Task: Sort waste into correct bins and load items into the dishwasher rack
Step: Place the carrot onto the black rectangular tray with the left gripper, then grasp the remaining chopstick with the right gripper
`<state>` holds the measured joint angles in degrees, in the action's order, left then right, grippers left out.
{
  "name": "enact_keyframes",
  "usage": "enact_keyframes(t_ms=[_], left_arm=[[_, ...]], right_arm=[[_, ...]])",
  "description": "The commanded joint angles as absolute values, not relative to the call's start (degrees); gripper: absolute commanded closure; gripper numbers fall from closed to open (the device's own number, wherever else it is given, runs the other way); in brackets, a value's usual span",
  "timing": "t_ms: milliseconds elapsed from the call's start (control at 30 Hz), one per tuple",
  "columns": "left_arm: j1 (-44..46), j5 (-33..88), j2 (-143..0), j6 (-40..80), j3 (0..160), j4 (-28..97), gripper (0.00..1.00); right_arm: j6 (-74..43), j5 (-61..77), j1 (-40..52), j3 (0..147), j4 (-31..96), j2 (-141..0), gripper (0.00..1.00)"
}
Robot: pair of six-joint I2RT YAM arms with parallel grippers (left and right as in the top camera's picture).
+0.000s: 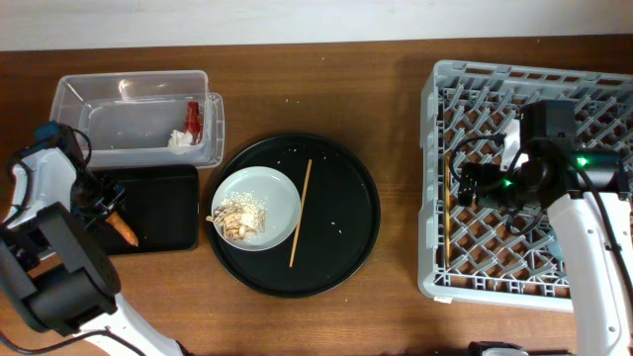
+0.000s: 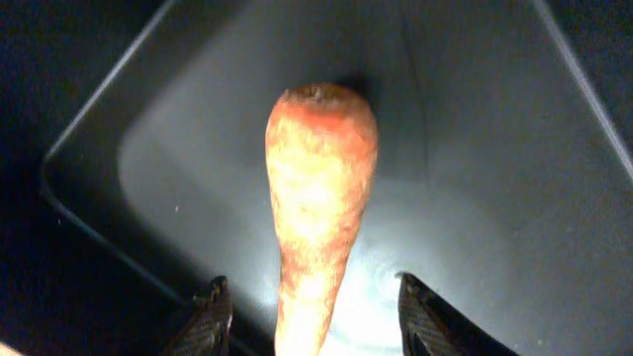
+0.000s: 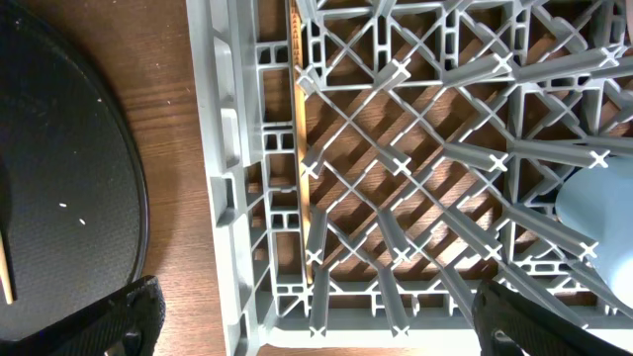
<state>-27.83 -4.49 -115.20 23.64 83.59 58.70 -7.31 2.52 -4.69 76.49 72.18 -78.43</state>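
Observation:
An orange carrot stick (image 1: 124, 229) lies in the shallow black tray (image 1: 163, 213). In the left wrist view the carrot stick (image 2: 318, 198) lies between my left gripper's (image 2: 316, 316) open fingers, which do not touch it. The clear tub (image 1: 99, 119) holds the red wrapper (image 1: 195, 116) and the white paper scrap (image 1: 179, 140). The pale plate (image 1: 282, 193) carries beige food scraps (image 1: 239, 218). One chopstick (image 1: 300, 214) lies beside the plate. My right gripper (image 3: 316, 326) is open over the left edge of the grey rack (image 1: 603, 84), where a second chopstick (image 3: 300, 119) lies. A light-blue cup (image 3: 593, 203) stands in the rack. The white bowl is out of view.
The plate and the loose chopstick rest on a large round black tray (image 1: 346, 213) at the table's middle. Its rim (image 3: 109, 148) also shows in the right wrist view, close to the rack's left wall (image 3: 213, 148). Bare wooden table lies between them.

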Motion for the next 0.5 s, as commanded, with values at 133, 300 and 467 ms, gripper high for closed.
enact_keyframes(t_ms=[133,300,467], left_arm=[[-27.22,-2.22,-101.95,23.07,86.43,64.86,0.35],[-19.05,-1.10,-98.35,19.64,86.30,73.03,0.27],[-15.53,-1.28,-98.35,19.64,86.30,73.93,0.24]], right_arm=[[-7.29,13.37,-3.73,77.30,67.11,-78.46,0.02],[-14.02,12.67,17.52,78.15,53.49,-82.11,0.01],[-23.38,3.70,30.46,84.90,48.95,-95.42,0.03]])
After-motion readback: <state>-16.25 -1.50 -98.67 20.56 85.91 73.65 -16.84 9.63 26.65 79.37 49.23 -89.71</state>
